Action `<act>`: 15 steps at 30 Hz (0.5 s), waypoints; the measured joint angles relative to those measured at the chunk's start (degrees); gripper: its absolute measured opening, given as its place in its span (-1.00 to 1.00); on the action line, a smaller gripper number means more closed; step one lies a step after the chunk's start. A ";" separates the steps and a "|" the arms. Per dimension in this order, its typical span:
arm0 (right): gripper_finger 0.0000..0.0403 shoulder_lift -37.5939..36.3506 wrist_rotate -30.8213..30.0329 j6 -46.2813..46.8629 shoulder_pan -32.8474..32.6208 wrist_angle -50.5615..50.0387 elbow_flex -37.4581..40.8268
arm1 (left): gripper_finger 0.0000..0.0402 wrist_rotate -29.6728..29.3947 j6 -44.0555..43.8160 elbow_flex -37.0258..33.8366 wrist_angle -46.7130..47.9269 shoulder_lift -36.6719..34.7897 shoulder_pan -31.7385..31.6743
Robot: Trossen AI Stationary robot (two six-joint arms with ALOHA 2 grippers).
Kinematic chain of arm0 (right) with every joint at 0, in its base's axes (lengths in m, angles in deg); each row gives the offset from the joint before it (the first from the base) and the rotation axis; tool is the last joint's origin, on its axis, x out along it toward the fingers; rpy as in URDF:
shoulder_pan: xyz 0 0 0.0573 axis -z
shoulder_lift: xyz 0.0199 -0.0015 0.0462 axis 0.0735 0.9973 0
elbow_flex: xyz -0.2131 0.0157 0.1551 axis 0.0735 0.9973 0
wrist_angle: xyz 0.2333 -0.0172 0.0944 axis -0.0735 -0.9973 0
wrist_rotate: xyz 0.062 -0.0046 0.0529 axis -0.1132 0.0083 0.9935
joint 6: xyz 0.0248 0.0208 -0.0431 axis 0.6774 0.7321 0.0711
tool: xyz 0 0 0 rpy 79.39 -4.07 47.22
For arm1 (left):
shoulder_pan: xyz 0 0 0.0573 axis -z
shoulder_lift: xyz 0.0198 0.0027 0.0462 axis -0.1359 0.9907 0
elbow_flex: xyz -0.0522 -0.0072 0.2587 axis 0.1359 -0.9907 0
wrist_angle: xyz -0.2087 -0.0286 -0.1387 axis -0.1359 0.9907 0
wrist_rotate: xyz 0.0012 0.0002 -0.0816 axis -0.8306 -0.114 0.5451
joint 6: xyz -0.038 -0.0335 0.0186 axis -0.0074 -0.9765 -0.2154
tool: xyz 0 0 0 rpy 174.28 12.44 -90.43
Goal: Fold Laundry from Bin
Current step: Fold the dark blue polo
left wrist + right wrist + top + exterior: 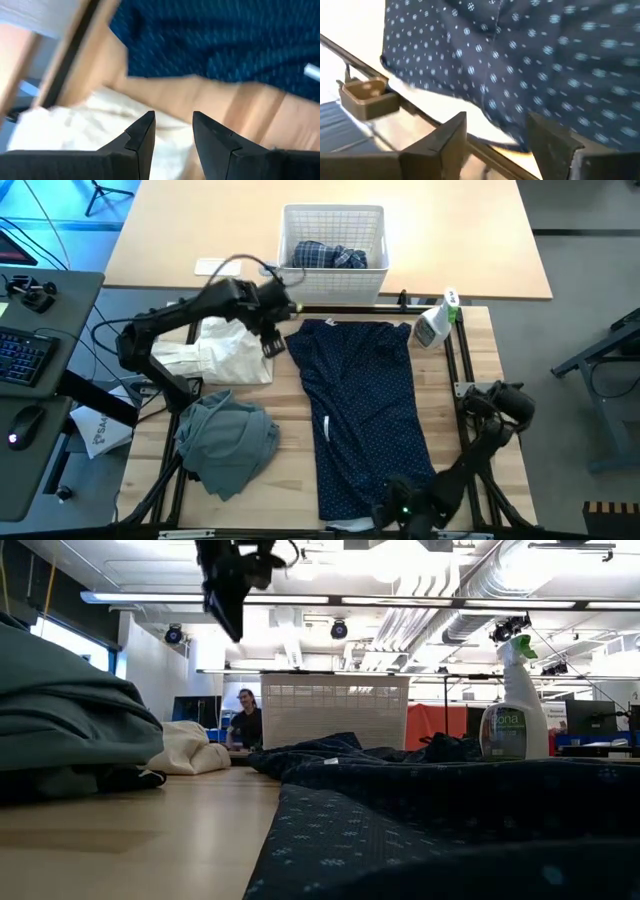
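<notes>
Navy dotted cotton shirt (365,410): spread flat mid-tabletop for folding. Left hand (272,332) parted, empty, above; right hand (497,142) parted, empty, near edge.

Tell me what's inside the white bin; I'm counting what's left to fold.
A crumpled blue-white plaid shirt lies in the bin. Anything beneath it is covered.
</notes>
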 joint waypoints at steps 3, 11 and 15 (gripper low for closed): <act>0.02 0.00 1.99 -2.49 2.04 6.15 1.84 | -0.42 -0.01 -0.65 -4.88 -2.67 0.07 1.68; -0.30 0.13 8.20 -8.99 6.76 3.19 1.99 | -0.42 1.87 -4.55 -11.66 -14.38 0.71 2.48; -0.69 0.40 11.16 -9.49 7.47 1.65 1.99 | -0.42 3.68 -2.80 -12.45 -19.52 1.99 0.87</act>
